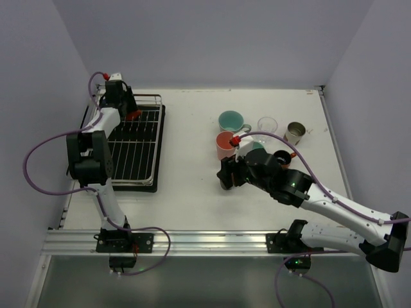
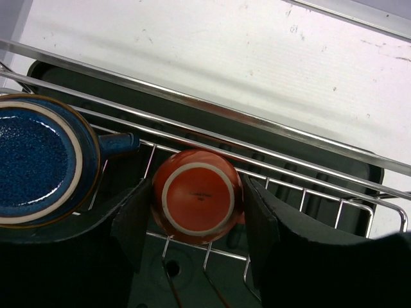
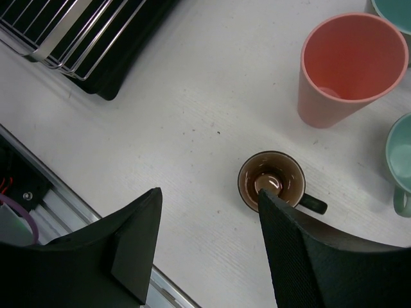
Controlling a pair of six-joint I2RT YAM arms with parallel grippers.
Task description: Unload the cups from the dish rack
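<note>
The dish rack (image 1: pixel 137 149) stands at the left on its black tray. My left gripper (image 1: pixel 130 113) is at its far end, shut on an upside-down orange espresso cup (image 2: pixel 196 196), with fingers (image 2: pixel 131 221) against both sides. A blue cup (image 2: pixel 38 163) sits in the rack just to its left. My right gripper (image 3: pixel 209 199) is open above the table, with a brown espresso cup (image 3: pixel 271 181) upright by its right fingertip. On the table stand a salmon tumbler (image 1: pixel 225 144), a teal mug (image 1: pixel 230 120), a clear glass (image 1: pixel 267 124), a metal cup (image 1: pixel 295 133) and a black cup (image 1: pixel 281 157).
A second teal mug (image 3: pixel 401 160) stands right of the brown cup, close to the salmon tumbler (image 3: pixel 350 67). The rack's near corner (image 3: pixel 70 38) shows in the right wrist view. An aluminium rail (image 1: pixel 192 240) runs along the table's near edge. Walls close in the left, back and right.
</note>
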